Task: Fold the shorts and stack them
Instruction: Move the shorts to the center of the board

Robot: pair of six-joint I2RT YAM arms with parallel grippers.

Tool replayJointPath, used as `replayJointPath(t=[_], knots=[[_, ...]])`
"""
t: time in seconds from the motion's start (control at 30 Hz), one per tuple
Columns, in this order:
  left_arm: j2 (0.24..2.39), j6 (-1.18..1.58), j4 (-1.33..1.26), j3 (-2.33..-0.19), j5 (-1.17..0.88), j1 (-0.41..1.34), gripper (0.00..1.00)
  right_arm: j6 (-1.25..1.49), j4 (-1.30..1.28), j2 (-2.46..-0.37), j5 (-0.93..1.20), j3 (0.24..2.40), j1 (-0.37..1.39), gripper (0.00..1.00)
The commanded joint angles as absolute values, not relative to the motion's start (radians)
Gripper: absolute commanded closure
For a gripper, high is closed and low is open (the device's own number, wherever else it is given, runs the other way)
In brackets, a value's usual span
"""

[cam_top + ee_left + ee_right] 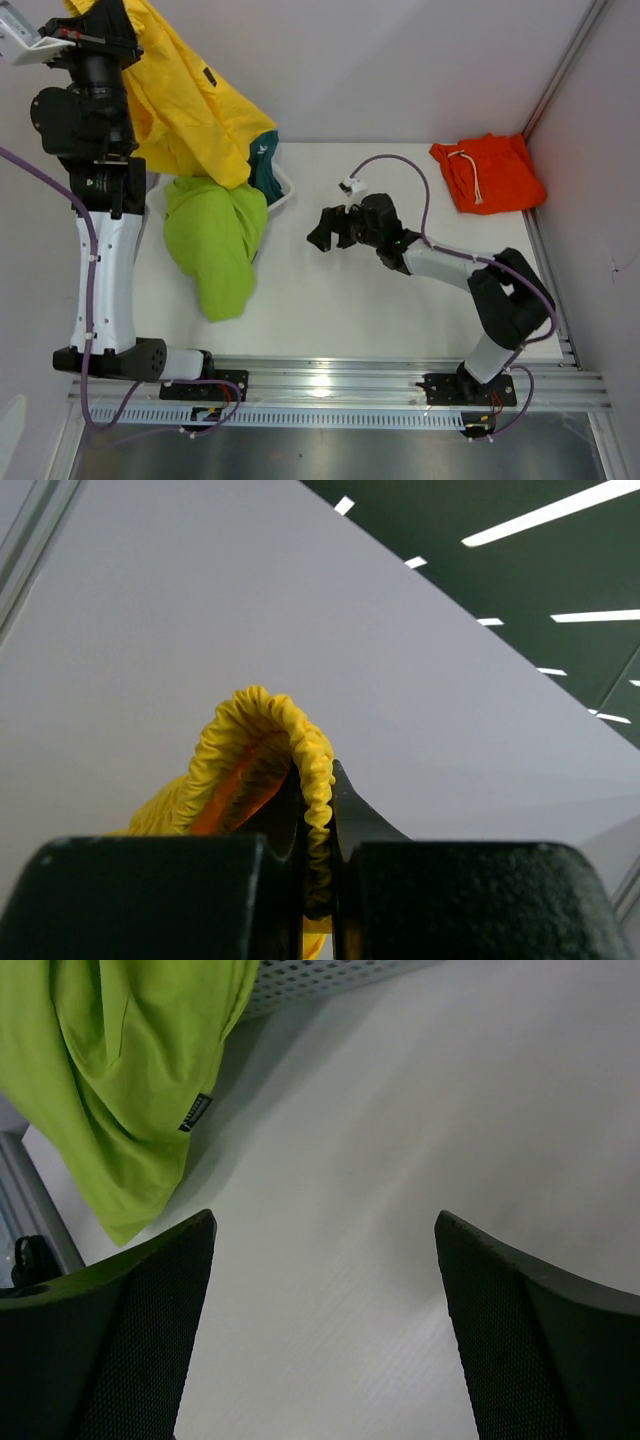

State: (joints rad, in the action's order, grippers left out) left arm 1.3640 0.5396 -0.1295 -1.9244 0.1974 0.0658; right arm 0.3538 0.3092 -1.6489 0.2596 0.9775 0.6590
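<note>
My left gripper (105, 30) is raised high at the back left and is shut on the yellow shorts (190, 105), which hang down from it. In the left wrist view the fingers pinch the gathered yellow waistband (318, 800). Lime-green shorts (215, 250) spill from the basket onto the table, and teal shorts (265, 165) show at the basket's edge. Folded orange shorts (490, 175) with a white drawstring lie at the back right. My right gripper (335, 228) hovers open over the middle of the table, with only bare table between its fingers (325, 1225) and the lime-green shorts (110, 1080) to its left.
The white perforated basket (287, 190) stands at the back left under the hanging yellow fabric; its wall (330, 978) shows in the right wrist view. An aluminium rail (330, 375) runs along the near edge. A wall closes the right side.
</note>
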Motion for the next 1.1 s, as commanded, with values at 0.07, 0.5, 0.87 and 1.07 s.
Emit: replayJointPath(t=[0.07, 0.5, 0.87, 1.07], knots=[[1.289, 0.517, -0.282, -2.0, 0.164, 0.064, 1.0, 0.41, 0.44, -1.859, 0.399, 1.138, 0.774, 0.11], [1.155, 0.537, -0.385, -2.101, 0.091, 0.064, 1.0, 0.572, 0.574, -2.36, 0.485, 1.621, 0.891, 0.19], [1.006, 0.502, -0.416, -2.05, 0.106, 0.064, 1.0, 0.808, 0.511, -2.864, 0.278, 2.412, 0.851, 0.2], [0.983, 0.514, -0.434, -1.95, 0.114, 0.064, 1.0, 0.881, 0.624, -3.031, -0.041, 2.666, 0.841, 0.11]])
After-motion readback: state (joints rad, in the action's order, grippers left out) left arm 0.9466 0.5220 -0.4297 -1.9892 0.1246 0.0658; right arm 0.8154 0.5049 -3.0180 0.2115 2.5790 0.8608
